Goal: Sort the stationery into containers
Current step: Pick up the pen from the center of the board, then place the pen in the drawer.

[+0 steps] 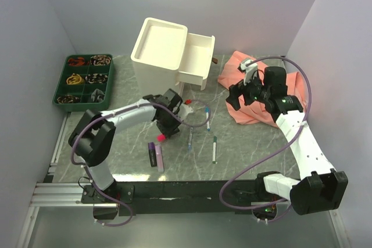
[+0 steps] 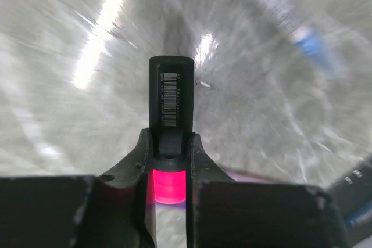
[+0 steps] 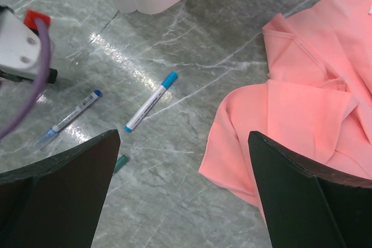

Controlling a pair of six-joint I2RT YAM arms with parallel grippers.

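Observation:
My left gripper [image 1: 165, 125] [image 2: 170, 137] is shut on a black marker [image 2: 170, 94] with a pink-red band, which sticks out past the fingertips; its pink end [image 1: 161, 137] shows just above the table. The wrist view's background is blurred. Two purple highlighters [image 1: 156, 156] lie near the front. A thin blue pen [image 1: 190, 137], a blue-capped pen [image 1: 208, 118] [image 3: 151, 101] and a green-capped pen [image 1: 214, 149] lie mid-table. The cream cabinet [image 1: 158, 47] has one drawer [image 1: 196, 59] pulled out. Over the pink cloth's edge, my right gripper [image 1: 241, 94] [image 3: 183, 137] hangs open and holds nothing.
A crumpled pink cloth [image 1: 261, 88] [image 3: 302, 103] lies at the right. At the back left stands a green compartment tray [image 1: 84, 79] with small items. Walls close in on both sides.

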